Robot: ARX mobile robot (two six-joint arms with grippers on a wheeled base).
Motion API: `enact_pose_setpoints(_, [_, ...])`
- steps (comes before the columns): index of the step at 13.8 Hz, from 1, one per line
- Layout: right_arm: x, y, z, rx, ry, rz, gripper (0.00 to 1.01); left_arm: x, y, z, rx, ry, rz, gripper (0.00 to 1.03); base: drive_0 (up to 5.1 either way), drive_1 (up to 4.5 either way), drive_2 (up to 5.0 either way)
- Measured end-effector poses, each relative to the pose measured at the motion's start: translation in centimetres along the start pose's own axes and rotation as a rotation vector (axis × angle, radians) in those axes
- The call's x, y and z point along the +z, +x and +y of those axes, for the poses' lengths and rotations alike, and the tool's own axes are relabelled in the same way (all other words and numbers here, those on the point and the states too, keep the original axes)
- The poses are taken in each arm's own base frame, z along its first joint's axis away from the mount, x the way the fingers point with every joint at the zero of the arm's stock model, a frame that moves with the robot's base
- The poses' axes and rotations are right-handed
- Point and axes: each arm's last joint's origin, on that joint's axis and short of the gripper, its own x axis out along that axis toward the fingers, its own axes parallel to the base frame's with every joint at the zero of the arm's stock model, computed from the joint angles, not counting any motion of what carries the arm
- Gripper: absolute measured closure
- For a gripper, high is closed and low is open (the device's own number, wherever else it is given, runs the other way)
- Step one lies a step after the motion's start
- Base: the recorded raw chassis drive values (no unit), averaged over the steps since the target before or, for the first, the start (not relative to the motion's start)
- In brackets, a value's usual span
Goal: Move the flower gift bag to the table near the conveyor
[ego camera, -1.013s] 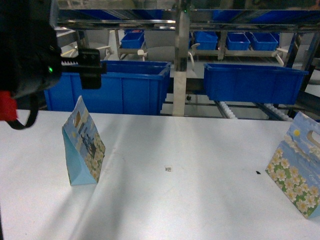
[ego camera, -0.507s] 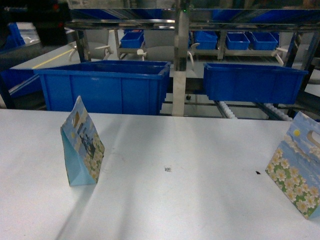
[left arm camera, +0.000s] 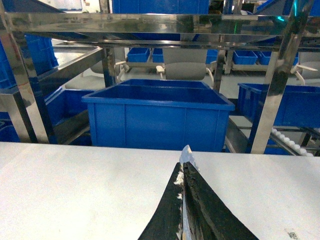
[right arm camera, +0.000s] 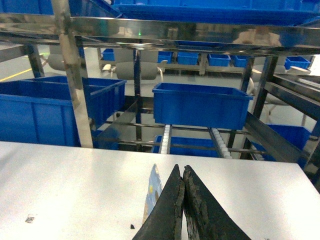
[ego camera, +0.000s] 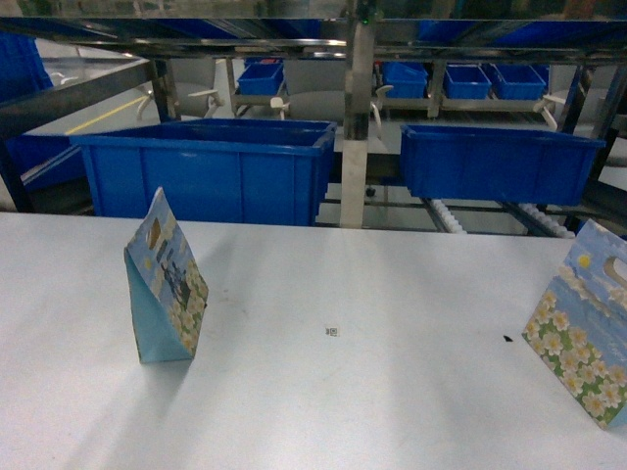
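Two flower gift bags stand upright on the white table (ego camera: 343,411): one at the left (ego camera: 165,284), one at the right edge (ego camera: 583,338). Neither gripper shows in the head view, and nothing touches either bag there. In the left wrist view my left gripper (left arm camera: 183,167) is shut above the table, with a pale sliver of a bag's top edge (left arm camera: 187,153) showing just past its tips. My right gripper (right arm camera: 181,172) is shut too, and a bag (right arm camera: 152,192) stands edge-on behind and left of it. The conveyor (ego camera: 446,217) runs away from the table behind its far edge.
Large blue bins (ego camera: 211,176) (ego camera: 495,162) sit on the steel rack behind the table. A steel upright (ego camera: 355,127) stands between them. Small dark specks (ego camera: 331,332) (ego camera: 506,339) mark the tabletop between the bags.
The black left arm that filled the head view's upper left a second ago has pulled out of sight. The left bag still stands in nearly the same spot.
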Motion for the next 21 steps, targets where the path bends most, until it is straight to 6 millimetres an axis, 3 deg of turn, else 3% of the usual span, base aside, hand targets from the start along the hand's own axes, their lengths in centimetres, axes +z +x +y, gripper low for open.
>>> enact_pose_setpoints(2, [-1.1,-1.6,1.2,0.009,0.0,0.015,0.99,-0.8,-1.8,0.9,-0.022,0.003,0.013,1.01,0.0,0.0,0.0])
enact_pose_setpoints(6, [-2.0,-3.8,1.3,0.003,0.0,0.011,0.99,-1.4,-4.4,1.2,-0.009,0.003,0.012,1.01,0.0,0.0,0.0])
enact_pose_setpoints(8, [-2.3,-4.8,1.2,0.003,-0.001,0.011,0.99,-2.7,-5.6,1.3,-0.01,0.003,0.031,1.01,0.0,0.0,0.0])
enact_pose_setpoints(10, [-3.3,-5.6,1.2,0.003,-0.001,0.015,0.99,-2.2,-6.5,1.3,-0.01,0.003,0.001,1.01,0.0,0.0,0.0])
enact_pose_setpoints(21, [-2.7,-8.0,1.2,0.003,-0.001,-0.013,0.99,-1.5,-9.3,1.3,-0.01,0.003,-0.021,1.01,0.0,0.0,0.0])
